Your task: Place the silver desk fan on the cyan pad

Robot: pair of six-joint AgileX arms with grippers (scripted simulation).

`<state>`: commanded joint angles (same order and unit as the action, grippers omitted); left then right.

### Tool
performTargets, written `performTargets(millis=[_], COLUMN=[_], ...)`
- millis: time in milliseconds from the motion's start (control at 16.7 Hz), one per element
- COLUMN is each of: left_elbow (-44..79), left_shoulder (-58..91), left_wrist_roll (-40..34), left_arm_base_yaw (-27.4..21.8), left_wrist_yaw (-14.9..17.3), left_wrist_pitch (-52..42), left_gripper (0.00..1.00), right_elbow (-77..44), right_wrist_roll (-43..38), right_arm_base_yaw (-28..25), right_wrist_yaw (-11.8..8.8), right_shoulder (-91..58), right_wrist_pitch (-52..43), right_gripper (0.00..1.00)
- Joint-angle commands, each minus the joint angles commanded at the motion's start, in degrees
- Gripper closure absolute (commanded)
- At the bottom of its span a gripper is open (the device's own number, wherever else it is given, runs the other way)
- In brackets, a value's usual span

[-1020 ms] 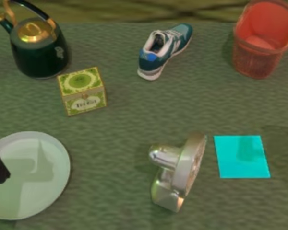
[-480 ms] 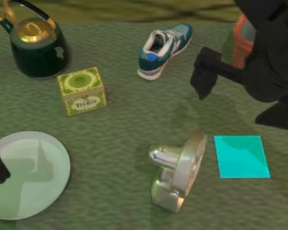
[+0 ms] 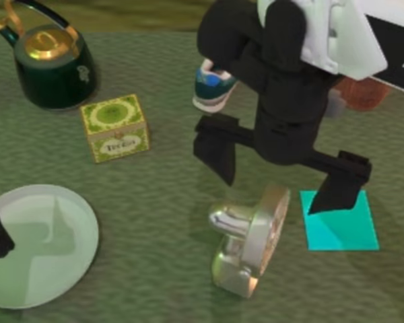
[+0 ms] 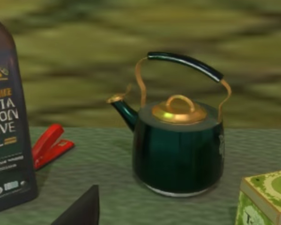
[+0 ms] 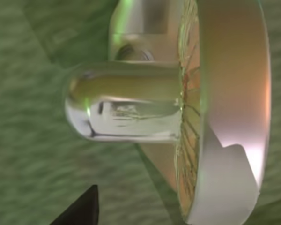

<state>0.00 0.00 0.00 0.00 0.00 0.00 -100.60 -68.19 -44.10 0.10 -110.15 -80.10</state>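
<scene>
Our right gripper (image 3: 279, 178) spread wide, empty, above silver desk fan (image 3: 250, 239). Fan on table, ungrasped, below fingers; cyan pad (image 3: 347, 232) beside it, bare. Grasp, lift, placement all remain. Left arm parked.

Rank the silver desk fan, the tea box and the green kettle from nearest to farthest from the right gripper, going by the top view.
Measured from the right gripper, open above the fan:
1. The silver desk fan, just below it, right of centre.
2. The tea box, left of centre.
3. The green kettle, far left corner.
</scene>
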Motion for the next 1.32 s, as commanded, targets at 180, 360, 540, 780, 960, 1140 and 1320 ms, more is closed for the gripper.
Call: performTargets(millis=[180, 360, 540, 780, 960, 1140, 1320], left_elbow=[0.0, 0.0, 0.0, 0.0, 0.0, 0.0, 0.0], left_shoulder=[0.0, 0.0, 0.0, 0.0, 0.0, 0.0, 0.0], left_wrist_roll=[0.0, 0.0, 0.0, 0.0, 0.0, 0.0, 0.0], left_arm_base_yaw=[0.0, 0.0, 0.0, 0.0, 0.0, 0.0, 0.0], left_wrist_yaw=[0.0, 0.0, 0.0, 0.0, 0.0, 0.0, 0.0], left_wrist_pitch=[0.0, 0.0, 0.0, 0.0, 0.0, 0.0, 0.0], left_gripper=[0.0, 0.0, 0.0, 0.0, 0.0, 0.0, 0.0], right_elbow=[-0.3, 0.0, 3.9, 10.1, 10.6, 10.6, 10.6], right_wrist_roll=[-0.2, -0.1, -0.1, -0.3, -0.4, -0.4, -0.4], right_arm_base_yaw=[-0.1, 0.1, 0.0, -0.2, -0.2, -0.2, -0.2], right_wrist_yaw=[0.0, 0.0, 0.0, 0.0, 0.0, 0.0, 0.0], right_shoulder=[-0.3, -0.2, -0.3, -0.6, -0.6, -0.6, -0.6], right_wrist_pitch=[-0.3, 0.0, 3.9, 10.4, 10.9, 10.9, 10.9], right_gripper=[0.0, 0.0, 0.0, 0.0, 0.0, 0.15, 0.38])
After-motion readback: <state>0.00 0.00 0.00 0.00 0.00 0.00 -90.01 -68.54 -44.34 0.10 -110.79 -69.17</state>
